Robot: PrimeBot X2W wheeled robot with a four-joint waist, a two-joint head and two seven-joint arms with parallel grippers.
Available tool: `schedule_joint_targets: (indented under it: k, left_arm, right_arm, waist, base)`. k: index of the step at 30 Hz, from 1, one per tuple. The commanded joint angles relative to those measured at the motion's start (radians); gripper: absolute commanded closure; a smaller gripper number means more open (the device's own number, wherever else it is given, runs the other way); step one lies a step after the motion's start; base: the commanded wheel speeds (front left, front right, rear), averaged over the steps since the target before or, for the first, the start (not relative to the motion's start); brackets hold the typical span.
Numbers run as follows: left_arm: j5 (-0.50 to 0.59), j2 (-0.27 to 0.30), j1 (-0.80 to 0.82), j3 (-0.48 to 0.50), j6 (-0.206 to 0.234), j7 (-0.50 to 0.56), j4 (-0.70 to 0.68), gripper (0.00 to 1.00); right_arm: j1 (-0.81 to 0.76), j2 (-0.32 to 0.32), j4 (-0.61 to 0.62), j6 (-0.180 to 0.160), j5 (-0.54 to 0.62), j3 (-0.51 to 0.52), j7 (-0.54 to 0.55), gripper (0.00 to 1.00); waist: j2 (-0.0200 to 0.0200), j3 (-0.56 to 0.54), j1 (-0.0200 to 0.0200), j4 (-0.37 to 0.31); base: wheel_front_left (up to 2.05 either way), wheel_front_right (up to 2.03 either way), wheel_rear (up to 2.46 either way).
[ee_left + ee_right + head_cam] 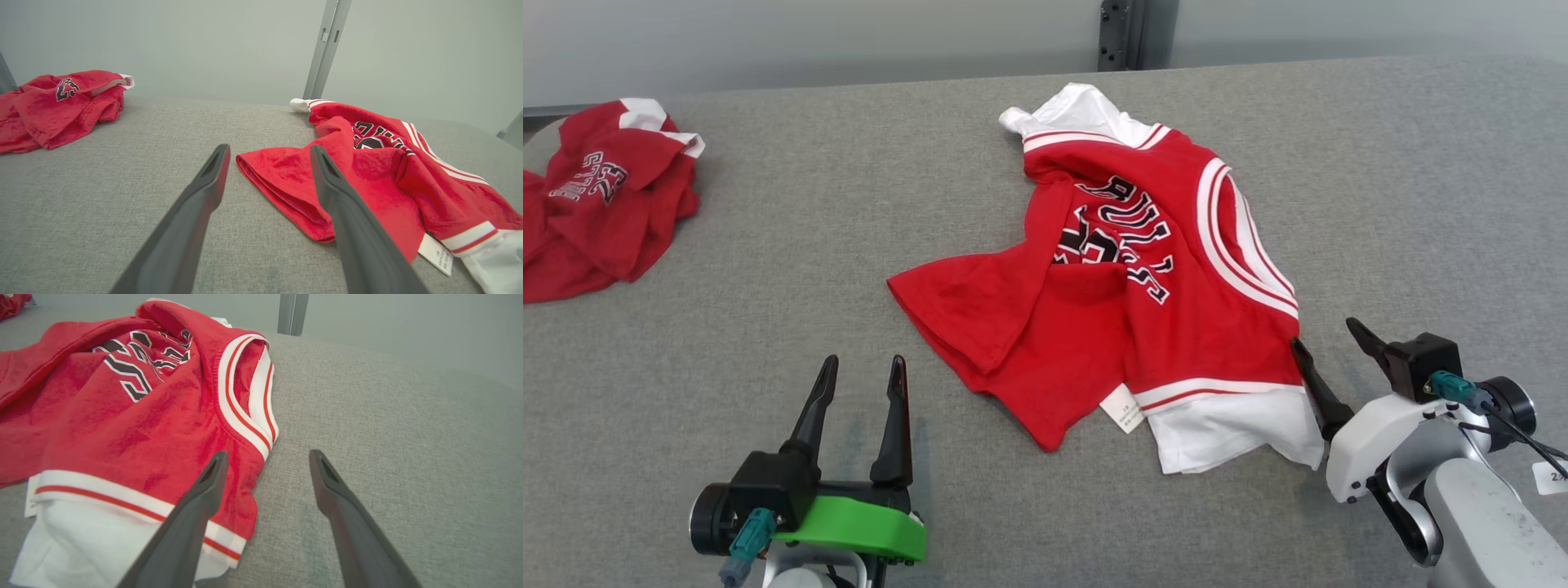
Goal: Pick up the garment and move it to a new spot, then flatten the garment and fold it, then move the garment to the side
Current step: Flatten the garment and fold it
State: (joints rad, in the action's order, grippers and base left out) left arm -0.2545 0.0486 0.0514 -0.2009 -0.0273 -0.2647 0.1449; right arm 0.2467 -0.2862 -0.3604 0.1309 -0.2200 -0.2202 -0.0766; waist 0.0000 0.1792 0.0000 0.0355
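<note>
The red shirt [1160, 327] lies crumpled in the middle of the grey table [849, 245]. Its neck opening points to the robot's right, its hem to the left, and its long axis runs from the far white sleeve to the near one. Both the left gripper [864, 361] and the right gripper [1323, 333] are spread and hold nothing.

Light is bright, even and diffuse, from above, with no glare in any view. Shadows are soft: a thin dark rim under the garment [1176, 327] hem at lower centre of the head view, faint on the table [768, 269]. Head view is sharp throughout. Wrist views stretch toward the frame edges. Fingers [192, 212] at the bottom edge look oversized and slightly soft. Red cloth is saturated and blotchy there. Wall [163, 41] at top is flat and hazy.
</note>
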Motion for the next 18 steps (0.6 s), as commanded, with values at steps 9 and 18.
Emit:
schedule_joint_targets:
  k: [9, 18]
  left_arm:
    - [-0.020, 0.003, 0.020, -0.016, 0.010, 0.001, 0.003, 0.00]
    - [-0.031, 0.003, 0.011, -0.029, 0.014, 0.001, 0.002, 0.00]
  right_arm:
    - [0.106, -0.022, -0.234, 0.000, -0.100, -0.062, 0.029, 0.67]
    - [0.244, -0.096, -0.389, -0.001, -0.111, -0.033, -0.042, 1.00]
  waist:
    - [0.0000, 0.037, 0.0000, 0.101]
    - [0.0000, 0.036, 0.0000, 0.140]
  base:
    - [0.00, 0.00, 0.00]
    - [0.00, 0.00, 0.00]
